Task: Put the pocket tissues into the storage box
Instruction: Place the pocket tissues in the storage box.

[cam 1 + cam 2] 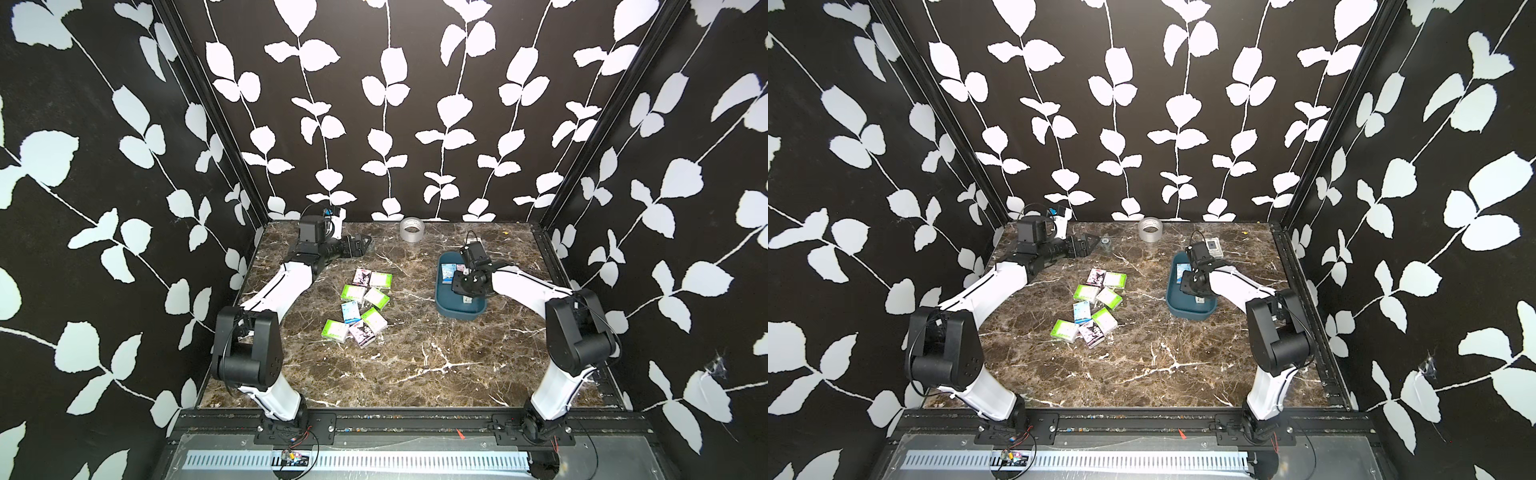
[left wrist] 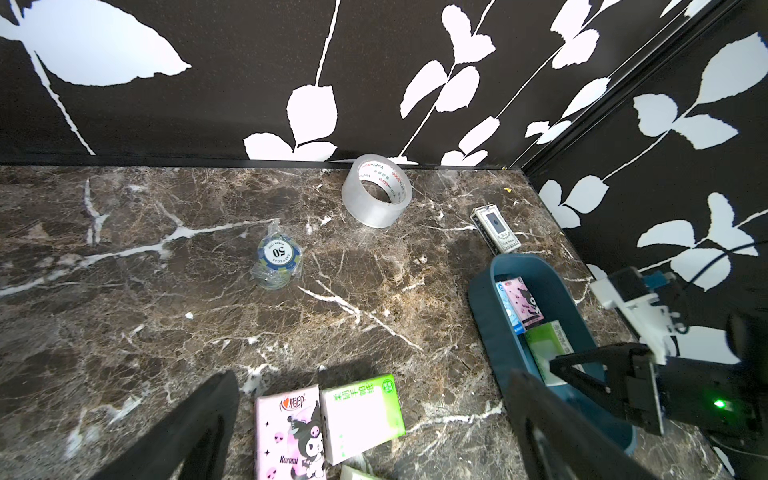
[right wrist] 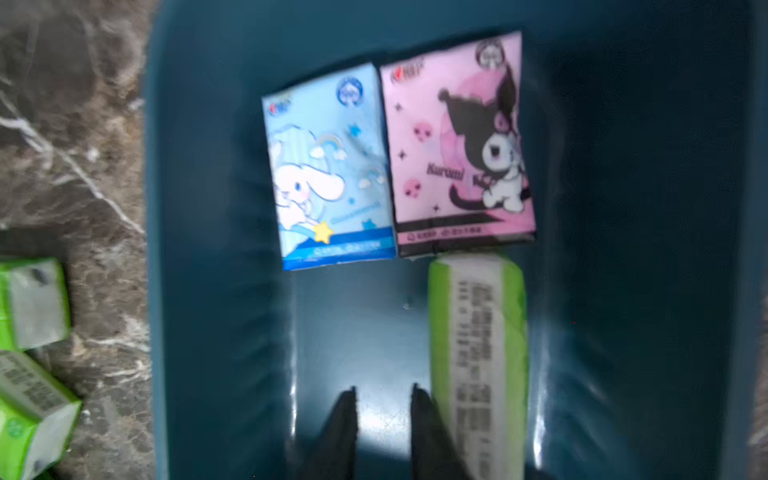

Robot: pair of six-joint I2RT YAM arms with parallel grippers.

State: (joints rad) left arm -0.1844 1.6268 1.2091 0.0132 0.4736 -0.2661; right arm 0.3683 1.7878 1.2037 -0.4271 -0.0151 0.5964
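Note:
Several pocket tissues (image 1: pixel 365 303) (image 1: pixel 1096 305) lie loose in a pile mid-table, in green, blue and pink-black prints. The teal storage box (image 1: pixel 457 313) (image 1: pixel 1192 313) stands to their right. It holds a blue pack (image 3: pixel 332 166), a pink pack (image 3: pixel 457 145) and a green pack (image 3: pixel 478 353). My right gripper (image 3: pixel 384 395) (image 1: pixel 463 286) points down into the box, open a little, with nothing between its fingers. The green pack rests against one finger. My left gripper (image 2: pixel 372 378) (image 1: pixel 363 243) hovers at the back left, wide open and empty, with a pink pack (image 2: pixel 289 432) and a green pack (image 2: pixel 361 415) just below it.
A silver tape roll (image 1: pixel 412 229) (image 2: pixel 376 191) stands by the back wall. A wrapped stack of poker chips (image 2: pixel 276 262) (image 1: pixel 1105 242) lies near the left gripper. A white gadget (image 2: pixel 494 228) (image 1: pixel 1213 246) lies just behind the box. Patterned walls enclose the marble table on three sides.

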